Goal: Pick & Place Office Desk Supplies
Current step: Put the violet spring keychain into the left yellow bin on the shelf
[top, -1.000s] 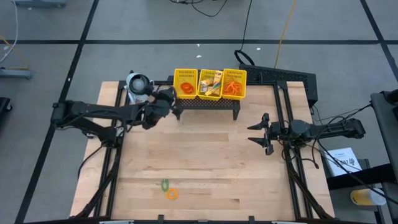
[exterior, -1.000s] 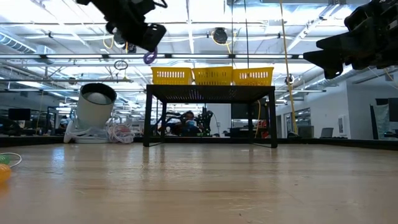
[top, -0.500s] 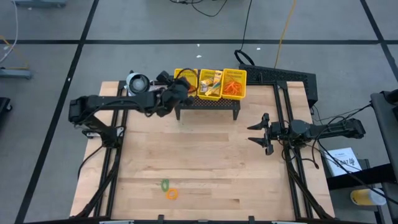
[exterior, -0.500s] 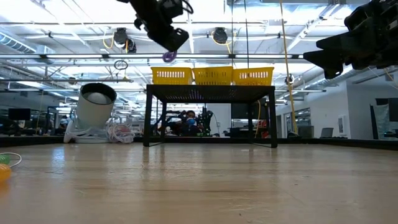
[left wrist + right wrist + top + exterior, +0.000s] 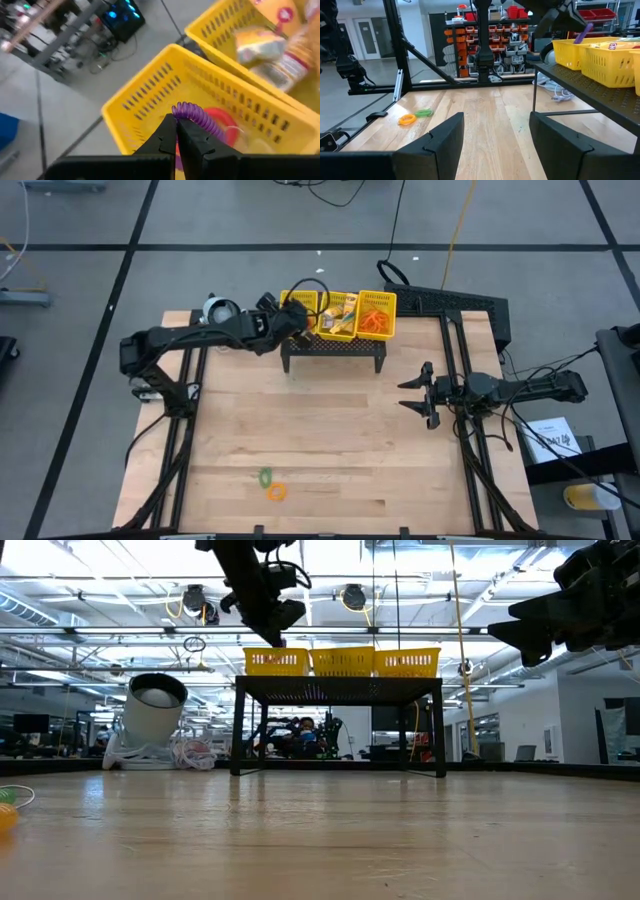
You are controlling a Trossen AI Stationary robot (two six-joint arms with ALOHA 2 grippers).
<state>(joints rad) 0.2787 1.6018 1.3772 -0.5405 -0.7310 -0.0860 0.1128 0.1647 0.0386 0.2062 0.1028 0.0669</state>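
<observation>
On the tabletop [image 5: 330,430], a black stand [image 5: 333,348] at the far edge carries the yellow three-part basket [image 5: 338,314], and the left arm reaches from its own side so that the left gripper [image 5: 291,317] hangs directly over the basket's left compartment [image 5: 150,100]. Its jaws are pinched shut on a purple coiled ring [image 5: 192,116], which hangs just past the fingertips, its length trailing toward the compartment floor, where a red ring [image 5: 220,120] already lies. The ring therefore sits straight above its likely drop spot, inside the compartment's rim rather than over the middle compartment with the yellow packets [image 5: 260,42]; opening the jaws looks like all the next move needs. The right gripper [image 5: 418,393] waits well away over the tabletop's right side, its jaws spread wide and empty. A green ring [image 5: 265,476] and an orange ring [image 5: 277,492] lie touching near the front edge, somewhat closer to the left arm's side.
</observation>
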